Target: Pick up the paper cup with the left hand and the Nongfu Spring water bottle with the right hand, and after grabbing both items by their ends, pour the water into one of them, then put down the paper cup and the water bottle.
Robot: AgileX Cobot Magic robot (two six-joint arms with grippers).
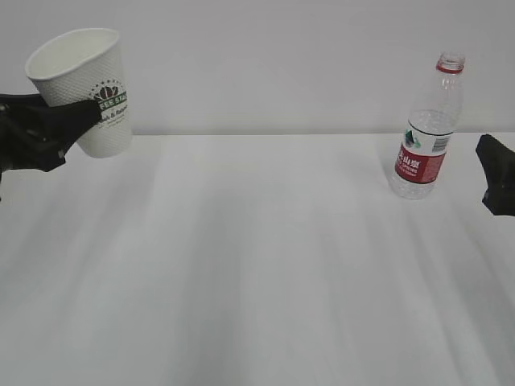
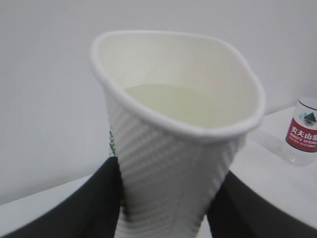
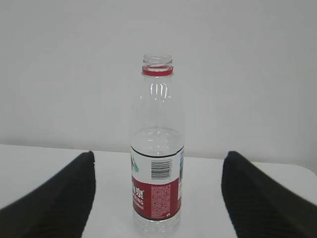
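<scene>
Paper cup [image 1: 80,88] tilted in left hand [image 1: 48,129]

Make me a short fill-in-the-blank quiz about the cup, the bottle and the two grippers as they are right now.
1. The paper cup is held off the table by the ____ gripper.
2. The water bottle stands on the table with no ____ on its neck.
3. The right gripper is open and ____ the bottle.
4. The bottle's label is mostly ____.

Missing words: left; cap; not touching; red
</scene>
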